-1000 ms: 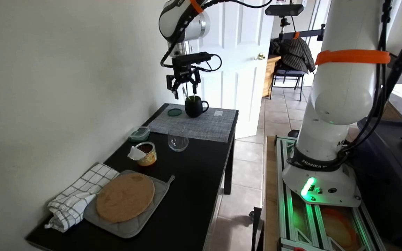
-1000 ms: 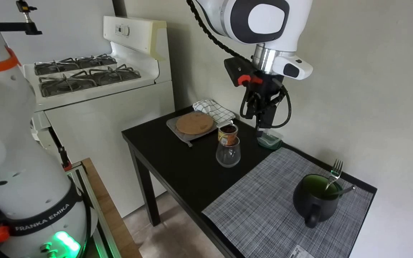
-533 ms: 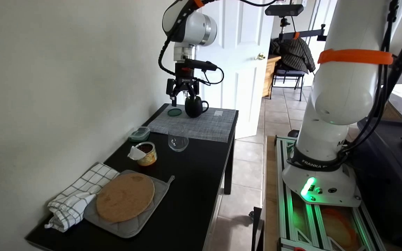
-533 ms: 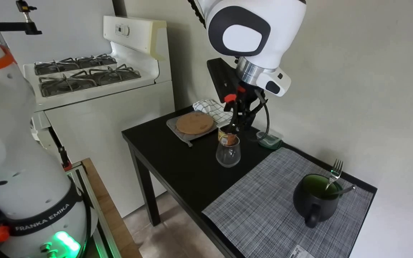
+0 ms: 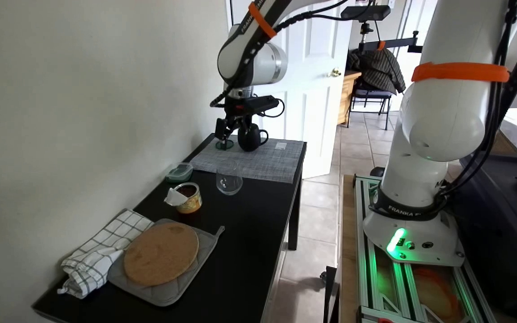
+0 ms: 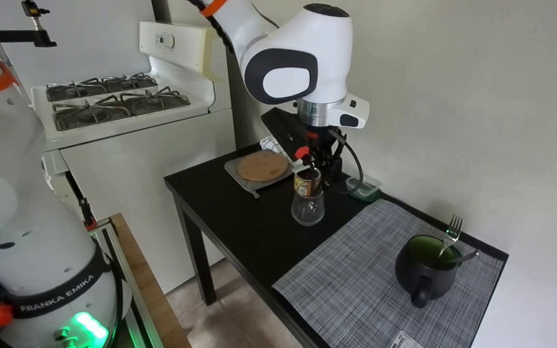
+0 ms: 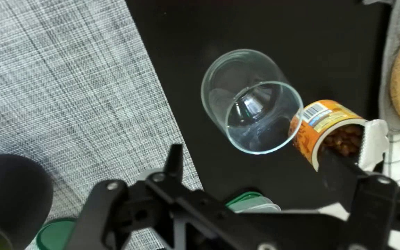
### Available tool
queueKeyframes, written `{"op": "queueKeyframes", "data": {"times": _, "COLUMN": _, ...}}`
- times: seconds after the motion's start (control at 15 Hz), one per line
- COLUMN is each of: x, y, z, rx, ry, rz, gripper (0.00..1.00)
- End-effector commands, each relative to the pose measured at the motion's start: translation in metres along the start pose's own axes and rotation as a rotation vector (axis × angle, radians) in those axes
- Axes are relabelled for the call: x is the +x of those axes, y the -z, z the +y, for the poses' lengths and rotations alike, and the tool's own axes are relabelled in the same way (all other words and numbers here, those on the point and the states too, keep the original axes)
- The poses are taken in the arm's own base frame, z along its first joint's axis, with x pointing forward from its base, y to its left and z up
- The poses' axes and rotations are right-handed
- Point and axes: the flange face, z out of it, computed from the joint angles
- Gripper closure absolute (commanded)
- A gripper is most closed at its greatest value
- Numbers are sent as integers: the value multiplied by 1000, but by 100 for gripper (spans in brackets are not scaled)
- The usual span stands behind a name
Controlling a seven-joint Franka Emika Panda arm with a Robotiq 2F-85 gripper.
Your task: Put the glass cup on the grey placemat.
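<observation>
The clear glass cup (image 7: 240, 74) stands upright on the black table, just off the edge of the grey placemat (image 7: 64, 86). Both show in both exterior views: the cup (image 5: 229, 183) (image 6: 307, 211) and the placemat (image 5: 263, 168) (image 6: 346, 261). My gripper (image 7: 254, 154) is open and empty, with its fingers wide apart. It hangs above the table near the cup, on the wall side, in both exterior views (image 5: 233, 140) (image 6: 326, 187). In the wrist view the cup lies beyond the fingertips, sideways between them. No contact with the cup shows.
An open orange can (image 7: 307, 128) stands close beside the cup; one finger overlaps its opening in the wrist view. A green-based container (image 6: 364, 190) sits by the wall. A black mug (image 6: 426, 270) with cutlery and a green lid (image 7: 56, 234) are on the placemat.
My gripper has come down and moved across toward the cup and the can. The cup, placemat and other table objects have not moved.
</observation>
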Motion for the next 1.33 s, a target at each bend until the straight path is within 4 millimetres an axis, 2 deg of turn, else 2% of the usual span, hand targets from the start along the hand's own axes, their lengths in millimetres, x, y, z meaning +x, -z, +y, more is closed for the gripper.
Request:
{"op": "queueKeyframes", "data": {"times": 0.0, "x": -2, "y": -2, "z": -3, "rx": -35, "ry": 11, "rz": -4, "gripper": 0}}
{"op": "queueKeyframes", "data": {"times": 0.13, "x": -1, "y": 0, "z": -5, "rx": -63, "ry": 14, "rz": -1, "gripper": 0}}
{"op": "queueKeyframes", "data": {"times": 0.6, "x": -13, "y": -39, "z": -7, "rx": -190, "ry": 23, "rz": -99, "gripper": 0}}
{"op": "queueKeyframes", "data": {"times": 0.93, "x": -9, "y": -47, "z": -21, "rx": -186, "ry": 7, "rz": -102, "gripper": 0}}
{"op": "queueKeyframes", "data": {"times": 1.27, "x": -4, "y": -57, "z": -24, "rx": -194, "ry": -22, "rz": -86, "gripper": 0}}
